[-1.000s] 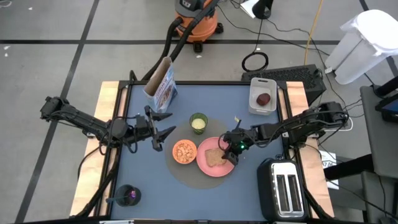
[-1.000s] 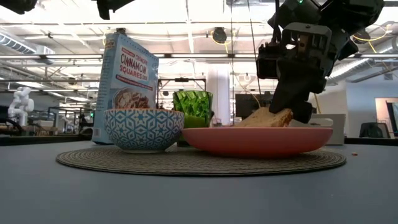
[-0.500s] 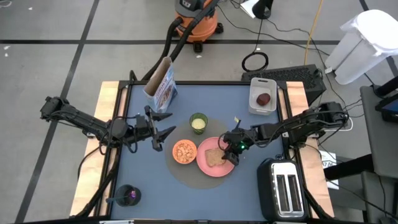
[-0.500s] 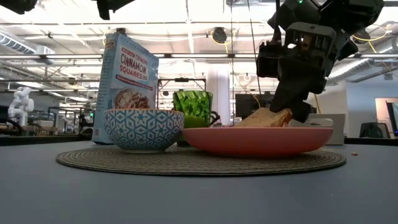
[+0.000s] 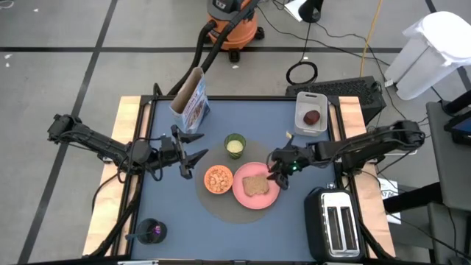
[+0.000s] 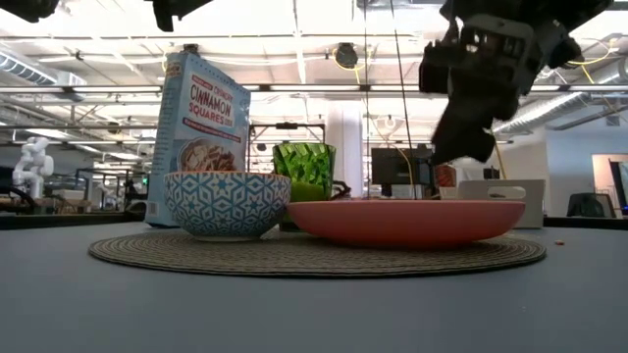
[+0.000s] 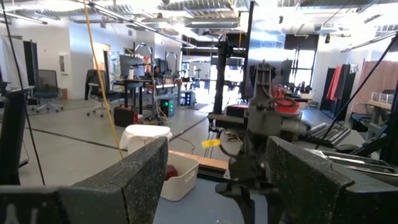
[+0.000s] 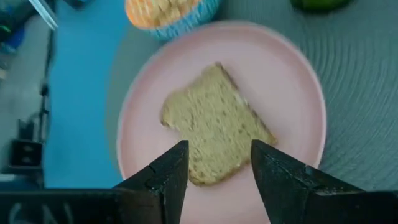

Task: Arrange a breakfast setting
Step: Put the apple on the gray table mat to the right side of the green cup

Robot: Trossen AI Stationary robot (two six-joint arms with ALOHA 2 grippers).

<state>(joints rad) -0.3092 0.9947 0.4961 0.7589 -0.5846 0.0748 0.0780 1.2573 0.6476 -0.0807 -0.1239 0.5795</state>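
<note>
Looking straight down on a dark blue table [image 5: 243, 228], a round woven placemat [image 5: 221, 210] holds most of the breakfast things. A brown toast slice [image 5: 255, 185] lies flat on a round pink plate [image 5: 254, 200], and the right gripper [image 5: 278, 177] hangs just above the plate's edge nearest the toaster, its two fingers [image 8: 163, 180] parted with nothing between them (the wrist camera sees the toast lying free below the gap). From table height the gripper sits clearly above the plate rim, not touching it.

Just beside the plate is a small orange bowl [image 5: 218, 179] with a blue patterned outside, filled with cereal. Behind both stands a small green cup [image 5: 234, 146]. A blue cereal box [image 5: 192, 103] stands upright near the far left corner of the table, off the placemat. A dark-red fruit [image 5: 313, 117] rests in a white tub [image 5: 310, 127] at the far right edge.

The left gripper [image 5: 193, 159] waits left of the bowl, fingers spread and empty. A silver toaster [image 5: 337, 227] sits at the near right corner.
</note>
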